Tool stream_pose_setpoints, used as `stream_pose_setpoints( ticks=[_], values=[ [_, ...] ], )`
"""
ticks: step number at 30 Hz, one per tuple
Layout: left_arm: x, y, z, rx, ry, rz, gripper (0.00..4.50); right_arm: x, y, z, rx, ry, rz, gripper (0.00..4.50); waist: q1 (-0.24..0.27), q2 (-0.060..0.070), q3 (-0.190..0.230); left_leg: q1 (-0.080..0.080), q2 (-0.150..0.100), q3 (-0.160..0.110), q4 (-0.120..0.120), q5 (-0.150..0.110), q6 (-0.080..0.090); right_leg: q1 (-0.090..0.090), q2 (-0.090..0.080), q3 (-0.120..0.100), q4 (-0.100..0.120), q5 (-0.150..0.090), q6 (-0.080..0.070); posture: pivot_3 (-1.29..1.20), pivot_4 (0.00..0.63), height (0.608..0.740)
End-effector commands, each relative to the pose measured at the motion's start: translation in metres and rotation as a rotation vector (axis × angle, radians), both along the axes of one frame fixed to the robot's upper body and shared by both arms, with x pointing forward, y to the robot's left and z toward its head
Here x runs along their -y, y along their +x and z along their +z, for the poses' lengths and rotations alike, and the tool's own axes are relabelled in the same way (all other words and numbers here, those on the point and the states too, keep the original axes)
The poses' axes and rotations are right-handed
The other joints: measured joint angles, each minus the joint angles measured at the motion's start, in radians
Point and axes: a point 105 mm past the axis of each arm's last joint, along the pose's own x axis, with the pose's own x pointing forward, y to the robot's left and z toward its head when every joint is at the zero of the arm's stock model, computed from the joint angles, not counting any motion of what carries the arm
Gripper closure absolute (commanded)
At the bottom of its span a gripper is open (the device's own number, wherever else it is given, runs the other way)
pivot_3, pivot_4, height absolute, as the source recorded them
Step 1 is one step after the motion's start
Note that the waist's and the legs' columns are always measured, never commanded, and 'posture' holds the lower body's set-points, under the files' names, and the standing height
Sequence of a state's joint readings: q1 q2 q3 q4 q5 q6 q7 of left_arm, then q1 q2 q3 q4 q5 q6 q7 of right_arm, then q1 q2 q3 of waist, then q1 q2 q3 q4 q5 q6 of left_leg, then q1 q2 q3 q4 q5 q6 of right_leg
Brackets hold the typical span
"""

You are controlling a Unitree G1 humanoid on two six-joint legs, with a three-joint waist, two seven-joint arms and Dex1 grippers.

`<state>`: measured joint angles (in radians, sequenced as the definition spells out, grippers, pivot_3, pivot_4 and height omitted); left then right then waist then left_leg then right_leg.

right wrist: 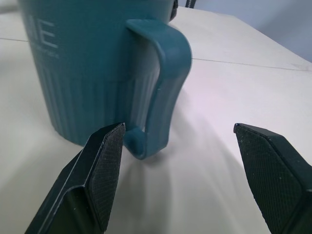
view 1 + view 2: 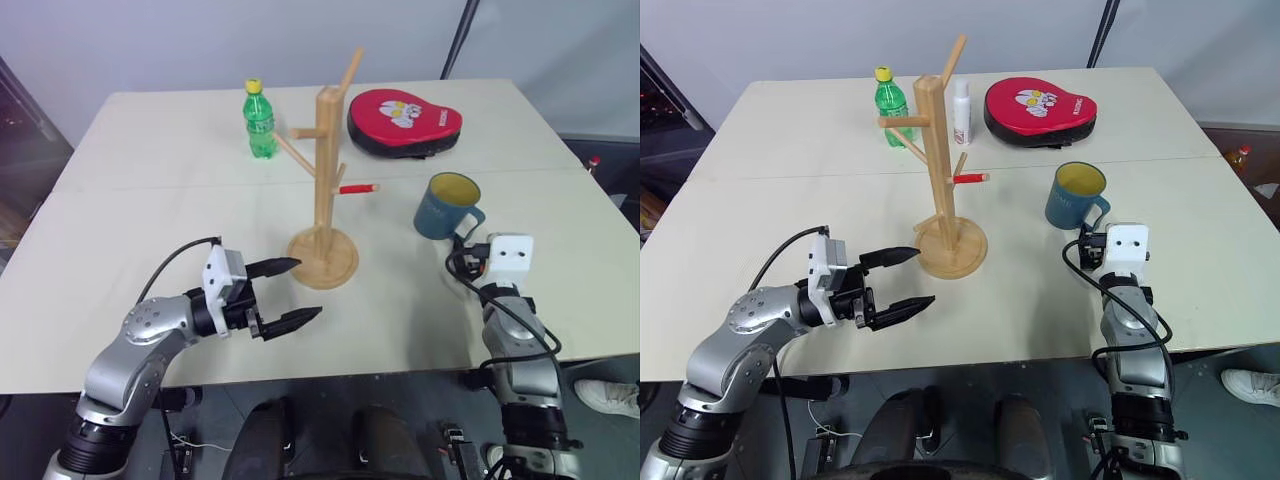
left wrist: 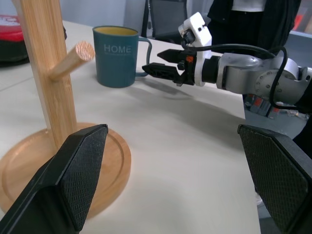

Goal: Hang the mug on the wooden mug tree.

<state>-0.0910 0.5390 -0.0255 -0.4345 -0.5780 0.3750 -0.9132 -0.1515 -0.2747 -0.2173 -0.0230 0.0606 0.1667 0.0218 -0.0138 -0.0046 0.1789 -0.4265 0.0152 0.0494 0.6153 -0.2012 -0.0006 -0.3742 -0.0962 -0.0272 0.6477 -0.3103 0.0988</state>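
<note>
The teal-blue mug (image 2: 446, 205) with a yellow inside stands upright on the table, right of the wooden mug tree (image 2: 327, 180), its handle (image 1: 163, 87) turned toward me. My right gripper (image 1: 178, 129) is open just in front of that handle, level with the table, with the loop close to one finger (image 1: 105, 165) and nothing gripped. The left wrist view shows the same gripper (image 3: 152, 62) pointing at the mug (image 3: 116, 56). My left gripper (image 2: 305, 290) is open and empty near the tree's round base (image 2: 322, 258). A red-tipped peg (image 2: 358, 188) points toward the mug.
A green bottle (image 2: 260, 120) and a red padded case (image 2: 404, 122) sit at the back of the table, with a white bottle (image 2: 962, 112) behind the tree. A person in dark clothes (image 3: 243, 19) stands beyond the table's right side.
</note>
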Motion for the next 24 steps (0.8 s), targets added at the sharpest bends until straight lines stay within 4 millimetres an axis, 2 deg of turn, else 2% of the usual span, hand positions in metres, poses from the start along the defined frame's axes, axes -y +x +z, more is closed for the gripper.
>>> stream_pose_setpoints(
  ticks=[1, 12, 21, 22, 24],
  values=[
    [0.006, -0.004, 0.017, 0.071, -0.020, -0.024, 0.00, 0.007, 0.003, 0.014, 0.049, -0.005, -0.044, 0.84, 0.000, 0.000, 0.000, 0.000, 0.000, 0.000, 0.000, 0.000, 0.000, 0.000, 0.000, 0.000, 0.000, 0.000, 0.000, 0.00, 0.150, 0.740],
    [0.016, -0.003, 0.040, 0.134, -0.033, -0.067, 0.00, 0.011, 0.014, 0.011, 0.037, 0.024, -0.084, 0.84, 0.000, 0.000, 0.000, 0.000, 0.000, 0.000, 0.000, 0.000, 0.000, 0.000, 0.003, -0.001, 0.001, 0.000, 0.001, 0.00, 0.150, 0.740],
    [0.016, -0.004, 0.043, 0.141, -0.029, -0.066, 0.00, 0.007, 0.024, 0.009, 0.035, 0.073, -0.067, 0.84, -0.001, 0.000, 0.000, 0.000, 0.000, 0.000, 0.000, 0.000, 0.000, 0.000, 0.003, -0.001, 0.001, 0.001, 0.001, 0.00, 0.150, 0.740],
    [0.016, -0.004, 0.043, 0.142, -0.030, -0.065, 0.00, 0.006, 0.025, 0.009, 0.035, 0.085, -0.062, 1.35, -0.001, 0.000, 0.000, 0.000, 0.000, 0.000, 0.000, 0.000, 0.000, 0.000, 0.003, -0.001, 0.001, 0.001, 0.001, 0.00, 0.150, 0.740],
    [0.016, -0.004, 0.043, 0.143, -0.031, -0.063, 0.00, 0.003, 0.027, 0.009, 0.037, 0.094, -0.048, 2.08, -0.001, 0.000, 0.000, 0.000, 0.000, 0.000, 0.000, 0.000, 0.000, 0.000, 0.003, -0.001, 0.001, 0.001, 0.001, 0.00, 0.150, 0.740]
  ],
)
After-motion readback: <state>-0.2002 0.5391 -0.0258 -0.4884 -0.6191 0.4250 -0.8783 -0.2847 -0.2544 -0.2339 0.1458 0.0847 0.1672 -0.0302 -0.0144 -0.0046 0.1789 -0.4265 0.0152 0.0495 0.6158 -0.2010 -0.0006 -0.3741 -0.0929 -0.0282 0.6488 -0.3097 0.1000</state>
